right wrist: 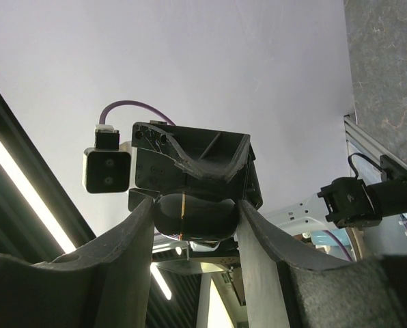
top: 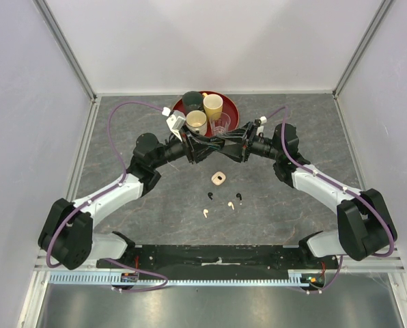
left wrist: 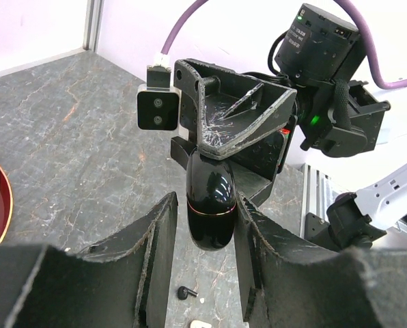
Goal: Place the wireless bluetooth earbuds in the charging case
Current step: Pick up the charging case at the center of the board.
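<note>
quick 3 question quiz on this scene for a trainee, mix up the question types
1. How many loose earbuds lie on the table?
2. True or false: the black charging case sits on the red tray.
3. Which lies closest to the tray? A) cream-white case B) black earbud C) white earbud

Key
1. Four: two black, two white.
2. False: the right hand holds it up in the air.
3. A
</note>
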`<state>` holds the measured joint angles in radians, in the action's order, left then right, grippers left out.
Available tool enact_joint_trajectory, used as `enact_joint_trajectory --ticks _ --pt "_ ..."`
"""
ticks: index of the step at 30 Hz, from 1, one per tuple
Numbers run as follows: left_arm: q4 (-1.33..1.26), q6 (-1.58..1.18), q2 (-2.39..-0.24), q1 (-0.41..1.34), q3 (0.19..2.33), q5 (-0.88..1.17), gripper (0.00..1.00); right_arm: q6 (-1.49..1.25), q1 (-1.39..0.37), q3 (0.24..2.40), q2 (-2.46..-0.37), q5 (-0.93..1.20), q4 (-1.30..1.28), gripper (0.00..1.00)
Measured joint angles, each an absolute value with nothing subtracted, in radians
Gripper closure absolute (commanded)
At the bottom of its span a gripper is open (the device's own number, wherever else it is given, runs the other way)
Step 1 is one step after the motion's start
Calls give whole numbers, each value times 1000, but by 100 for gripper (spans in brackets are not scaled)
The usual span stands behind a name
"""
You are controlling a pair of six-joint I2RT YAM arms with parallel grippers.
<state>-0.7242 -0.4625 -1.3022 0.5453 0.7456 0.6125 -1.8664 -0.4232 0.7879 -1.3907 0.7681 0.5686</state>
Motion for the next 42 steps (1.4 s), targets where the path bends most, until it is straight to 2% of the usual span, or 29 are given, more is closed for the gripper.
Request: enact_joint_trajectory --ticks 2,3,5,10,13,15,16,17,19,20,23,28,34,42 --pt "-732 -466 -1306 545 746 614 57 -1868 -423 788 -1391 768 569 84" --pt "-736 -468 -1309 545 746 614 65 -1870 -423 788 -1391 767 569 84" --pt "-744 -477 -1314 545 746 621 71 -1871 -423 788 -1391 761 568 83" --pt "-753 -480 -1316 545 746 626 71 -1874 -422 788 -1391 762 569 84" --pt "-753 -480 -1316 545 746 627 80 -1874 -422 788 -1391 762 569 83" --pt "-754 -480 -1316 545 745 627 93 -1874 -422 788 -1391 762 570 79" --pt "-754 -480 -1316 545 744 627 98 -1874 -422 788 -1391 763 570 75" --pt "-757 -480 -1316 545 743 627 98 -1874 -422 788 -1391 763 570 63" --pt "-761 -480 -1316 545 739 627 98 -1874 -422 788 -1391 764 570 51" --pt "-762 -479 -1316 545 738 626 98 -1872 -422 788 -1393 765 570 39" --pt "-770 -478 -1315 546 725 624 98 -1855 -422 788 -1393 767 567 19" --pt "-777 -462 -1302 545 673 605 98 -1732 -424 831 -1393 769 479 2" --pt "-939 -418 -1246 545 562 603 98 -1451 -426 979 -1382 733 255 2" --pt "-1200 -342 -1191 545 361 579 98 -846 -430 1180 -1303 580 -167 2"
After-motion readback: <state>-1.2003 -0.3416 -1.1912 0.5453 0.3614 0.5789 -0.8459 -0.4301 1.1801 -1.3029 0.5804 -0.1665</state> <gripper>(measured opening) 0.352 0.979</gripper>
